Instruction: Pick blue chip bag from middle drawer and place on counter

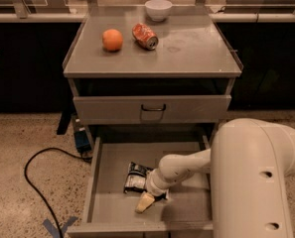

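The blue chip bag (135,176) lies flat on the floor of the open middle drawer (184,208), left of centre, its white label panel up. My gripper (145,203) reaches down into the drawer from the right on the white arm. It sits over the right part of the bag, its pale fingertips (146,201) pointing toward the drawer's front edge. The wrist overlaps the bag's right edge. The counter (186,46) above is the grey cabinet top.
On the counter stand an orange (112,39), a crushed orange-red can (145,35) and a white bowl (158,9). The closed drawer front with a dark handle (153,108) is above the open drawer. A black cable (37,182) runs over the floor at left.
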Motion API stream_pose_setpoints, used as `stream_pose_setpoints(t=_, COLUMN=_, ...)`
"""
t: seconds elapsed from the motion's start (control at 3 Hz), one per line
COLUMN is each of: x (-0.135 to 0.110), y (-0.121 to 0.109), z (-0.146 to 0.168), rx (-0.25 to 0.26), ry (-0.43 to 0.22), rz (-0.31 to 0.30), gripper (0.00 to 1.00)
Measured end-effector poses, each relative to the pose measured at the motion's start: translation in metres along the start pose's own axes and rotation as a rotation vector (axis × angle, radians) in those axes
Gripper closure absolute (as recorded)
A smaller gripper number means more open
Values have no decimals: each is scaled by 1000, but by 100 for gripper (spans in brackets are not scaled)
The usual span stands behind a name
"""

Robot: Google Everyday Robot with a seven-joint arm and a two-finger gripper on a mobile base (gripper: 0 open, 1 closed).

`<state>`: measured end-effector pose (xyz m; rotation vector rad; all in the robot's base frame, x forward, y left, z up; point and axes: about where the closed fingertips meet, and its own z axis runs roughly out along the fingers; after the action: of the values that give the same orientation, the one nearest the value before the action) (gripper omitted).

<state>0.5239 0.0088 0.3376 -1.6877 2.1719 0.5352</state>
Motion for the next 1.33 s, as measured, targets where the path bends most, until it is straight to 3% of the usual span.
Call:
stream_pose_setpoints(t=1.0, x=-6, y=-1, z=-5, rx=5, ry=3, rz=1, gripper=88)
stream_pose_setpoints(t=1.33, x=-9, y=-1, z=-10, rx=5, ry=3, rz=1, gripper=100)
